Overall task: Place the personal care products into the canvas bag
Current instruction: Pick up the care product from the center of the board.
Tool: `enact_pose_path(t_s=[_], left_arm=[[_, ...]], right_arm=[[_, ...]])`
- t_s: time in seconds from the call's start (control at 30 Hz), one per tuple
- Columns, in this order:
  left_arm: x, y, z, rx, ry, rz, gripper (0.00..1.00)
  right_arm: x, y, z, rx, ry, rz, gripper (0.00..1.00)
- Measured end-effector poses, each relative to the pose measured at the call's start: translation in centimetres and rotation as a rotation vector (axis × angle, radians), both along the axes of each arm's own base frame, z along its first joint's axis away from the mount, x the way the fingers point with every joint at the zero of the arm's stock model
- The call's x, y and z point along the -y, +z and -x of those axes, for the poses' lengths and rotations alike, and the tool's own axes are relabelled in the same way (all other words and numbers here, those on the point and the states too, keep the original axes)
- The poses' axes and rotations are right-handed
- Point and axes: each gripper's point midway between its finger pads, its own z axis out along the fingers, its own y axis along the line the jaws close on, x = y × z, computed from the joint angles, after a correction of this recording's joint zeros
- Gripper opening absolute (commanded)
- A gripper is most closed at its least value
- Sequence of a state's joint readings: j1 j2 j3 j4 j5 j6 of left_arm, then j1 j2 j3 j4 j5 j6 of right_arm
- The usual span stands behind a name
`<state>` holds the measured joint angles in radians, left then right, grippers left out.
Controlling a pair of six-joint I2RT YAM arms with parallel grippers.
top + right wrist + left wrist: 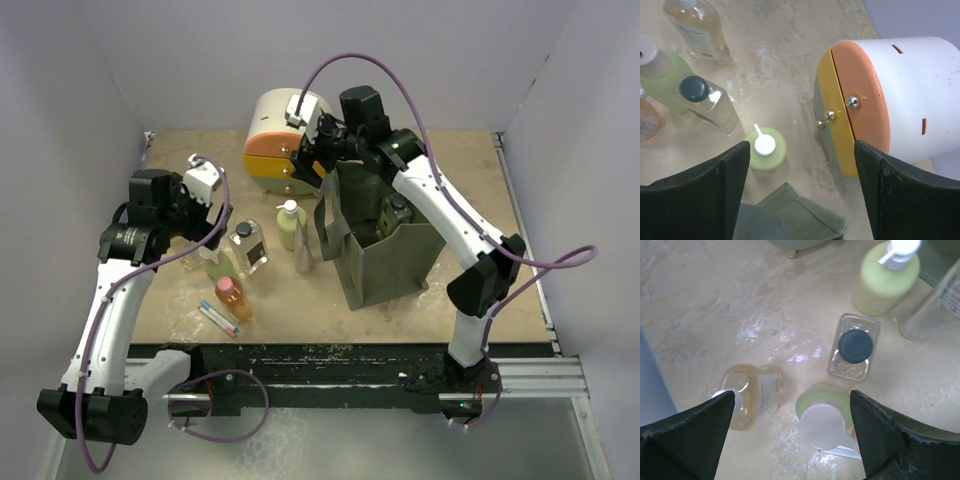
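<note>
Bottles sit clustered on the left half of the tan table (290, 298). Left gripper (791, 395) has its jaws wide apart above the green bottle (821, 417) (matte white cap, translucent body), with the amber bottle (752, 395) just beside. Then orange bottle (232, 297), square clear bottle (854, 347) with black cap, pale green pump bottle (885, 280), grey cone (304, 252). Olive bag (390, 265) stands upright, soft fabric, straps slack, a black-capped bottle (397, 212) inside. Right gripper (801, 145) has its jaws apart and empty, over the bag's edge, beside the glossy round drawer unit (900, 95).

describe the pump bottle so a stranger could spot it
Find the olive canvas bag mid-table. Just left of it, before the round drawer unit, stands the pump bottle. Unlike its capped neighbours, it is pale green with a white pump.
</note>
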<state>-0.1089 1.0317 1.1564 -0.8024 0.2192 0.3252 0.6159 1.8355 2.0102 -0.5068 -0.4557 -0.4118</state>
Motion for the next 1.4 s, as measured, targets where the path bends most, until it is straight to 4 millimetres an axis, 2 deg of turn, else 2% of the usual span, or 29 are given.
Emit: enact_pose_path(t_s=[0.13, 0.33, 0.43, 0.53, 0.8, 1.07, 1.4], left_arm=[[-2.3, 1.5, -0.3, 0.034, 0.108, 0.012, 0.99], [-4.8, 4.0, -0.9, 0.092, 0.229, 0.011, 0.99], [-5.6, 4.4, -0.9, 0.101, 0.271, 0.011, 0.99], [-5.9, 4.4, -0.9, 0.098, 0.283, 0.009, 0.99], [-5.9, 4.5, -0.8, 0.101, 0.283, 0.01, 0.99], [-5.9, 4.7, -0.8, 0.108, 0.282, 0.011, 0.99], [-5.8, 5.2, -0.5, 0.123, 0.276, 0.016, 0.99]], right_arm=[[-1.4, -1.9, -0.7, 0.008, -0.008, 0.09, 0.86], [-3.0, -7.4, -0.4, -0.037, -0.001, 0.26, 0.85], [-3.3, -10.1, -0.1, -0.06, -0.002, 0.347, 0.84], [-3.4, -11.9, -0.1, -0.081, -0.011, 0.409, 0.84], [-2.8, -14.4, -0.1, -0.127, -0.018, 0.487, 0.82], [-2.5, -15.5, 0.4, -0.162, -0.005, 0.514, 0.78], [-2.8, -17.3, 0.7, -0.209, 0.013, 0.532, 0.65]])
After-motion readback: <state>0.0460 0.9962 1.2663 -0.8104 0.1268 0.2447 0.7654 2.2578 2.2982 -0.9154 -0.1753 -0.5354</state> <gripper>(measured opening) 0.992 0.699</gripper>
